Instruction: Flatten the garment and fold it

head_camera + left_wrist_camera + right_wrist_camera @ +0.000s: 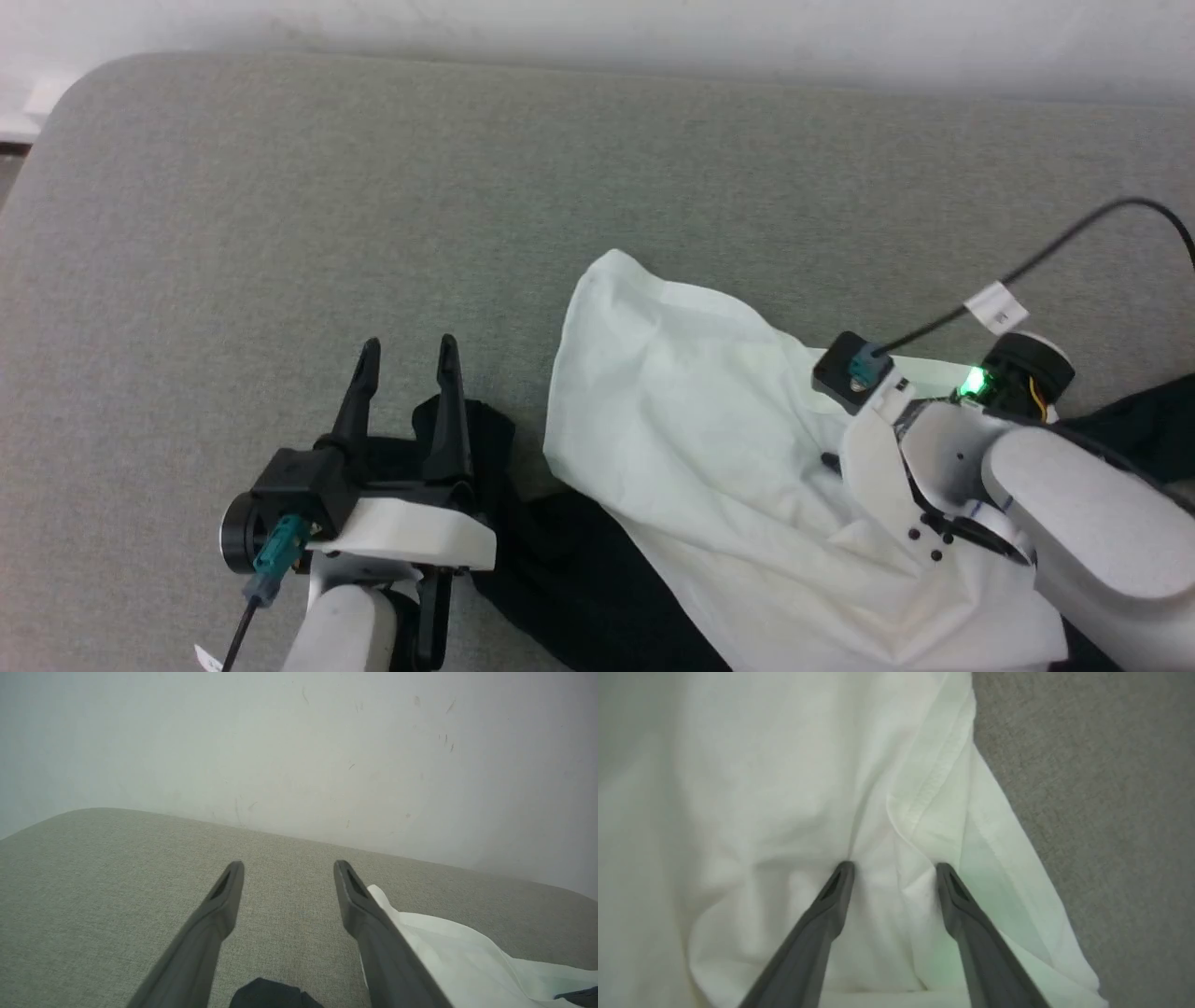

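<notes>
The shirt (691,420) lies bunched up on the grey cushion (373,187), over on the robot's right side. Its white body is full of wrinkles, and one white corner points toward the wall (299,742). A black sleeve (560,569) trails out from under the white part and ends below the left gripper (408,345). That gripper is spread wide with nothing between its fingers (only bare cushion shows between the tips in the left wrist view). The white cloth lies just beside one finger. The right gripper (894,865) is spread apart too, and it grasps nothing. Its tips are right down at the white cloth, where folds bunch together, close to a stitched hem (938,774). More black cloth peeks out under the right arm. A small green light (974,381) glows on that wrist, and a black cable (1074,233) loops away from it.
</notes>
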